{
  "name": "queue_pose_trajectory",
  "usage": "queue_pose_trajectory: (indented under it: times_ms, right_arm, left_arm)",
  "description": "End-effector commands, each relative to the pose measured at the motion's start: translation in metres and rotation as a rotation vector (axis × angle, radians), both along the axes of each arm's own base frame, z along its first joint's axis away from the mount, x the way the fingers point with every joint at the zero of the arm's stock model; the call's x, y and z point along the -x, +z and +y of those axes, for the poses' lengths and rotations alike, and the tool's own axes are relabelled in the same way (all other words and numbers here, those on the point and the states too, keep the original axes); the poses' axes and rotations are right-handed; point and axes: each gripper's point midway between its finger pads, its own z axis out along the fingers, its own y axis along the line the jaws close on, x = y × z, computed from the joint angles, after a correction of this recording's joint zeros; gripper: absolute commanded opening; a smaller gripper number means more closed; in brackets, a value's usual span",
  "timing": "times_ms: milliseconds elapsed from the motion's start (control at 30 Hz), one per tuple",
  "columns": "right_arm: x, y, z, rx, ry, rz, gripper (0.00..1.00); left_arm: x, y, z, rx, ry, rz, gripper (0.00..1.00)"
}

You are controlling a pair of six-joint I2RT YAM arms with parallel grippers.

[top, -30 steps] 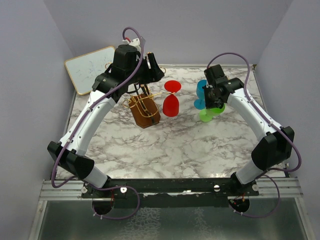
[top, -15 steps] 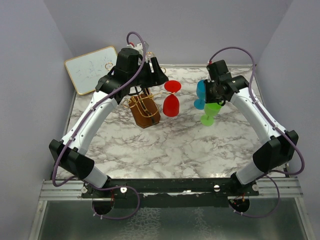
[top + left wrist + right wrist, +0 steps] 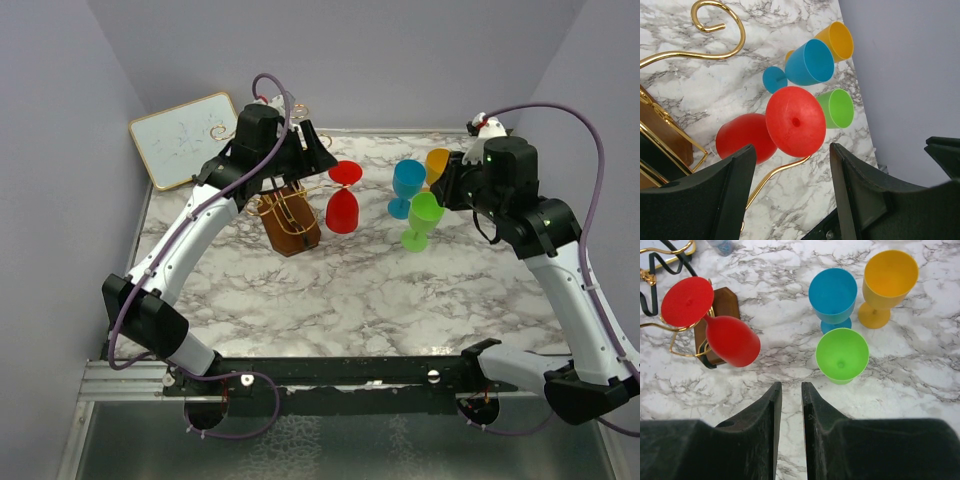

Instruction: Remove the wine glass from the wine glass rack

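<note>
On the wine glass rack (image 3: 290, 222), the red wine glass (image 3: 342, 205) hangs inverted, foot uppermost, stem tilted; left end effector (image 3: 792, 150) spread wide, right end effector (image 3: 791, 387) barely parted, both empty.

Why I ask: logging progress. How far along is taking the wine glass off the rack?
Looks done: the blue glass, green glass and orange glass stand on the table. In hand: the open left gripper hovers near the red glass's foot, not gripping. Left: the red glass hangs inverted on the rack. The right gripper, slightly parted, holds nothing.
</note>
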Motion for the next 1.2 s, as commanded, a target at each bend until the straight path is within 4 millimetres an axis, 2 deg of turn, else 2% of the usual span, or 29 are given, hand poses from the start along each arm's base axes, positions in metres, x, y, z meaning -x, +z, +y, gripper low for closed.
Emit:
queue_pose_trajectory:
  times_ms: [0, 800, 1033, 1167]
  right_arm:
    - [-0.001, 0.000, 0.013, -0.042, 0.059, -0.033, 0.23]
    - [0.001, 0.005, 0.008, -0.029, 0.060, -0.083, 0.22]
    - [0.001, 0.004, 0.009, -0.030, 0.062, -0.086, 0.22]
    - [0.001, 0.005, 0.009, -0.032, 0.061, -0.089, 0.22]
  left_arm:
    - [-0.011, 0.009, -0.010, 0.059, -0.010, -0.016, 0.62]
    - [-0.030, -0.021, -0.022, 0.052, -0.006, 0.042, 0.59]
    - [-0.032, -0.027, -0.023, 0.044, -0.010, 0.051, 0.56]
    - [-0.031, -0.026, -0.023, 0.049, -0.011, 0.046, 0.51]
